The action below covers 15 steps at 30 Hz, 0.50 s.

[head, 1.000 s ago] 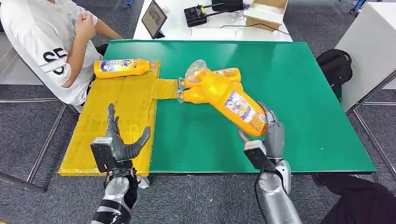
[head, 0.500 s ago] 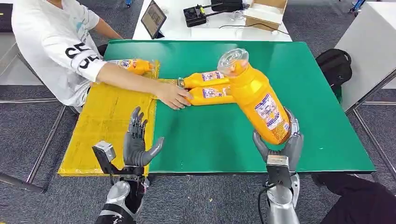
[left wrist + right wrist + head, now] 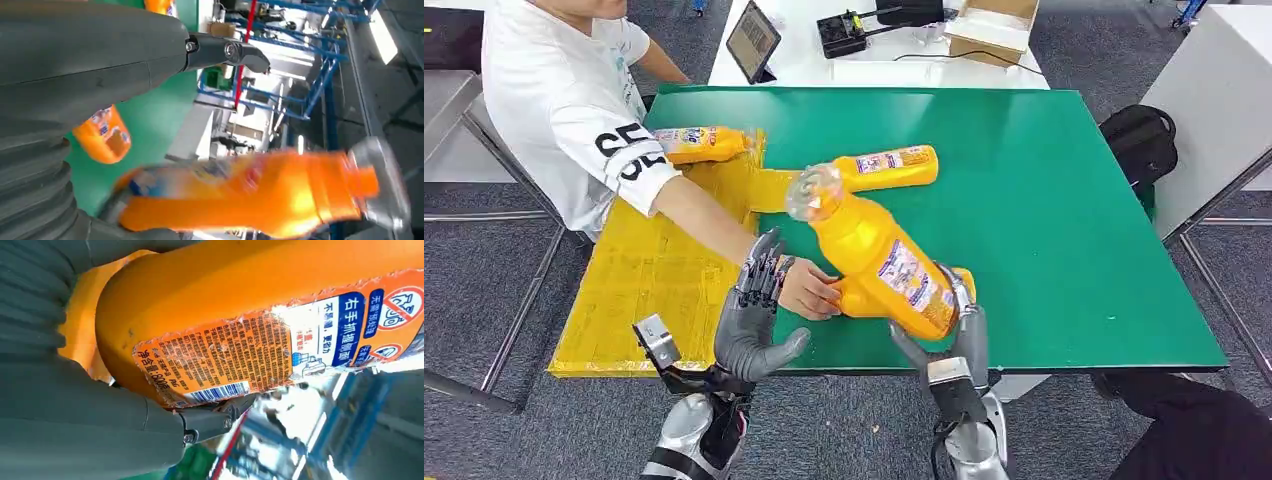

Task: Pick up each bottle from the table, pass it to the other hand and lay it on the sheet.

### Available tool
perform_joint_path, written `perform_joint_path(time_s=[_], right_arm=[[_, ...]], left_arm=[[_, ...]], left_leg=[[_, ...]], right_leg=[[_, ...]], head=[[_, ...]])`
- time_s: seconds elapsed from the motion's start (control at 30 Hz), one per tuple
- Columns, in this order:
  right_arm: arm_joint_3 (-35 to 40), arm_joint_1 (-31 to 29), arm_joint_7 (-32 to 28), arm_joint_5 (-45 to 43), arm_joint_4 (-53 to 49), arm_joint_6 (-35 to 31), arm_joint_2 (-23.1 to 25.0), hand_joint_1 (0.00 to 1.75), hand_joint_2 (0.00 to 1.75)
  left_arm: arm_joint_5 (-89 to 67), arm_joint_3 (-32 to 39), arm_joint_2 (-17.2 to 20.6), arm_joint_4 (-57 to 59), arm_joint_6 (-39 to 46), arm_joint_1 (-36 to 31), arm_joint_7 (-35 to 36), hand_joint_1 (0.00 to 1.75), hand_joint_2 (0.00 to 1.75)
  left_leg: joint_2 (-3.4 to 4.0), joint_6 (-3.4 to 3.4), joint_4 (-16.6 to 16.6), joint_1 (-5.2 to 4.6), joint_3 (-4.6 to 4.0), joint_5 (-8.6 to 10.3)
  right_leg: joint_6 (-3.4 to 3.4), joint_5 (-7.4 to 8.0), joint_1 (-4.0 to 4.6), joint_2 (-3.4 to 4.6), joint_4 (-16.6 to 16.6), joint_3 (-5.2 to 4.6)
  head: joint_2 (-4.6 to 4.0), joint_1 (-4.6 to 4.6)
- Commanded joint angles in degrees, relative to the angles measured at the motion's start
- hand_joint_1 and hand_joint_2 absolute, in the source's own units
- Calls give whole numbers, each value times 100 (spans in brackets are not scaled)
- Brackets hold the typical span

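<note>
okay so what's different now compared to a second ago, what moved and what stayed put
The right hand has swung the held bottle leftward toward the left hand, which has risen with fingers spread. A person's hand reached in and dragged one lying bottle toward the table's near edge. The bottle on the sheet and the other bottle on the table stayed put.

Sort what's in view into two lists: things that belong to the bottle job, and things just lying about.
Belongs to the job:
- held bottle, gripped by the right hand
- left hand, fingers spread, holding nothing
- bottle on the green table
- bottle under the person's hand
- bottle on the sheet
- yellow sheet

Just lying about:
- tablet
- cardboard box
- black backpack
</note>
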Motion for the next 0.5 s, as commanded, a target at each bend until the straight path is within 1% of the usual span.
perform_joint_path(time_s=[0.03,0.07,0.13,0.17,0.2,0.23,0.33,0.37,0.4,0.43,0.5], right_arm=[[180,-168,-197,-1,779,1,20,175,175],[180,-168,-197,-1,779,1,20,175,175],[180,-168,-197,-1,779,1,20,175,175],[180,-168,-197,-1,779,1,20,175,175],[180,-168,-197,-1,779,1,20,175,175],[180,-168,-197,-1,779,1,20,175,175],[180,-168,-197,-1,779,1,20,175,175],[182,-183,-197,45,835,32,10,175,175],[182,-183,-197,45,835,32,10,175,175],[191,-186,-197,58,845,30,20,175,175],[195,-244,-194,166,1097,168,77,175,175]], left_arm=[[-1,-200,75,7,-8,65,6,0,175],[-1,-200,75,7,-8,65,6,0,175],[-1,-200,75,7,-8,65,6,0,175],[-1,-200,75,7,-8,65,6,0,175],[-1,-200,75,7,-8,65,6,0,175],[-1,-200,75,7,-8,65,6,0,175],[-1,-200,75,7,-8,65,6,0,175],[-19,-216,95,24,-33,52,-15,0,175],[-19,-216,95,24,-33,52,-15,0,175],[-20,-220,89,29,-33,51,-16,0,175],[-47,-231,86,72,-20,46,-21,0,175]], left_leg=[[15,5,-9,1,40,-16],[13,4,-6,2,26,-11],[23,7,-8,0,51,-22],[10,3,-6,0,20,-8],[8,3,-5,2,19,-8],[15,4,-6,2,36,-15],[9,3,-5,0,17,-7],[14,4,-5,1,33,-14],[11,3,-6,1,25,-10],[17,5,-7,1,44,-18],[10,3,-5,1,16,-6]], right_leg=[[-19,-10,6,9,-11,37],[-13,-5,5,9,-9,23],[-22,-14,6,15,-11,45],[-11,-4,3,5,-7,18],[-12,-4,4,4,-8,18],[-19,-10,6,9,-9,33],[-11,-3,2,5,-6,14],[-18,-9,4,8,-7,29],[-15,-6,4,6,-7,22],[-22,-11,6,10,-9,39],[-10,-2,3,5,-7,13]], head=[[0,0],[0,0],[0,0],[0,0],[0,0],[0,0],[0,0],[0,0],[0,0],[0,0],[0,0]])
